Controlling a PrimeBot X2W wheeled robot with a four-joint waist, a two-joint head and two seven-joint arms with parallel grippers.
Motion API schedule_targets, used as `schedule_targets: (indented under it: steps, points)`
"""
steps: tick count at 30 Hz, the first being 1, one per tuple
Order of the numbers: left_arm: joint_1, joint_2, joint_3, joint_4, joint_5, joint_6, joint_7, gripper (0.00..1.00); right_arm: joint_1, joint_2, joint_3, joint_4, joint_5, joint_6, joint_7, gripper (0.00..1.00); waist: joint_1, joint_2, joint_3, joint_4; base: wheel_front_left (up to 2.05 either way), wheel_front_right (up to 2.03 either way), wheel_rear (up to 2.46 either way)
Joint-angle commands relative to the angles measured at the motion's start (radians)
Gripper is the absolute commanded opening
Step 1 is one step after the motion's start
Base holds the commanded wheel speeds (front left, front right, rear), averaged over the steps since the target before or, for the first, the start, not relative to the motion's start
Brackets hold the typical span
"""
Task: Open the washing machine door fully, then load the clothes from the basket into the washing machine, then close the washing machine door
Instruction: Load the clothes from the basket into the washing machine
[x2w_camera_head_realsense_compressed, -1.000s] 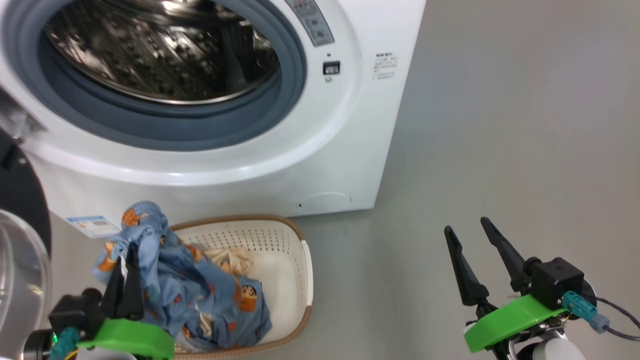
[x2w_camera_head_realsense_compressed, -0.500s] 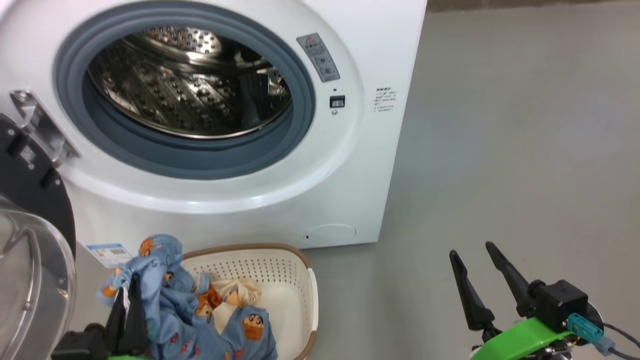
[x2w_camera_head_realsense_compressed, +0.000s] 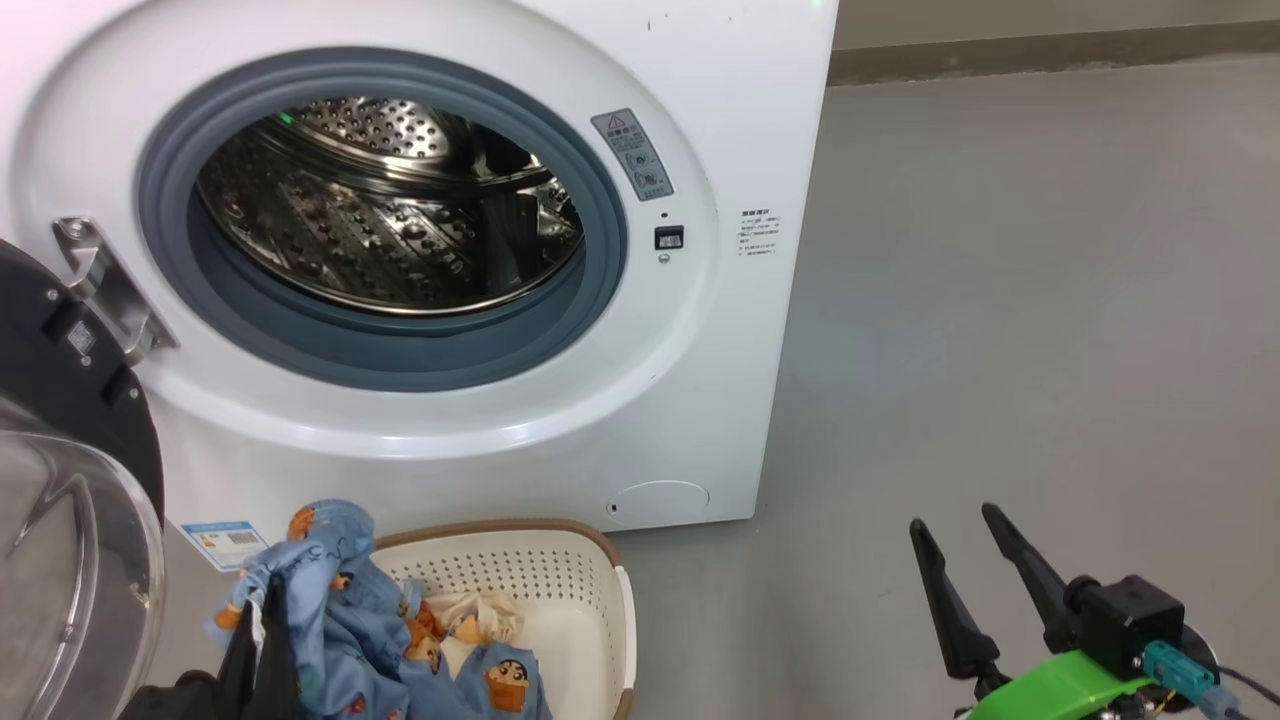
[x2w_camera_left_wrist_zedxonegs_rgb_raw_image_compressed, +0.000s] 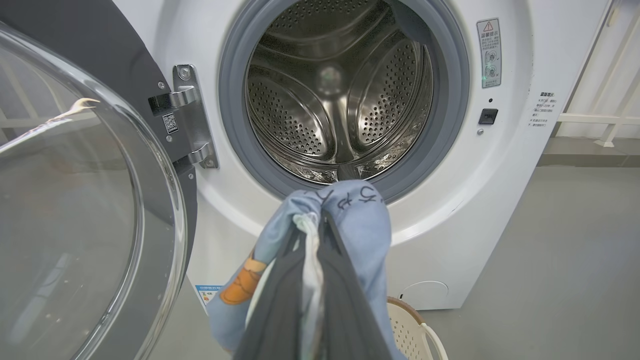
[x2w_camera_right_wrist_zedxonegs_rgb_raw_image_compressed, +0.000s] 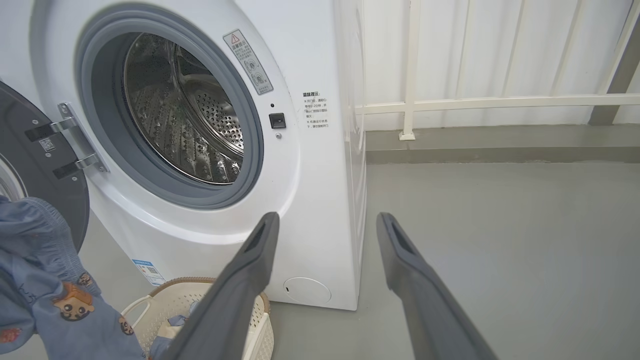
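Observation:
The white washing machine (x2w_camera_head_realsense_compressed: 720, 400) stands with its steel drum (x2w_camera_head_realsense_compressed: 390, 210) exposed. Its door (x2w_camera_head_realsense_compressed: 60, 480), black rim and clear glass bowl, is swung open at the left. In front sits the cream basket (x2w_camera_head_realsense_compressed: 570, 590) with blue cartoon-print clothes (x2w_camera_head_realsense_compressed: 350, 610) bunched at its left side. My left gripper (x2w_camera_head_realsense_compressed: 268, 610) is shut on a raised fold of the clothes (x2w_camera_left_wrist_zedxonegs_rgb_raw_image_compressed: 365, 225), a little above the basket rim. In the left wrist view that gripper (x2w_camera_left_wrist_zedxonegs_rgb_raw_image_compressed: 311, 220) points at the drum's lower edge. My right gripper (x2w_camera_head_realsense_compressed: 952, 517) stands open over bare floor, right of the machine.
Grey floor (x2w_camera_head_realsense_compressed: 1000, 350) stretches to the right of the machine. A white railing (x2w_camera_right_wrist_zedxonegs_rgb_raw_image_compressed: 410, 100) on a low kerb (x2w_camera_right_wrist_zedxonegs_rgb_raw_image_compressed: 500, 150) runs behind it. The metal door hinge (x2w_camera_head_realsense_compressed: 110, 290) juts out at the opening's left, and a blue label (x2w_camera_head_realsense_compressed: 225, 540) sits low on the front.
The head camera has tilted up, so the whole scene sits lower in the picture. My left gripper stays shut on the clothes beside the basket. The right gripper stays open.

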Motion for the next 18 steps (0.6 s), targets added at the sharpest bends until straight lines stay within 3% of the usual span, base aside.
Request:
schedule_targets:
  steps: [1, 18]
  points:
    - [-0.019, 0.018, 0.034, -0.031, -0.003, 0.01, -0.003, 0.0, 0.002, 0.0, 0.022, -0.032, -0.007, 0.002, 0.001, 1.0, 0.0, 0.0, -0.005, 0.002, 0.0, 0.0, 0.0]
    - [-0.015, 0.019, 0.033, -0.031, -0.016, 0.024, -0.01, 0.0, 0.009, 0.0, 0.024, -0.038, -0.01, 0.002, 0.007, 1.0, 0.0, 0.0, -0.008, 0.0, 0.0, 0.0, 0.0]
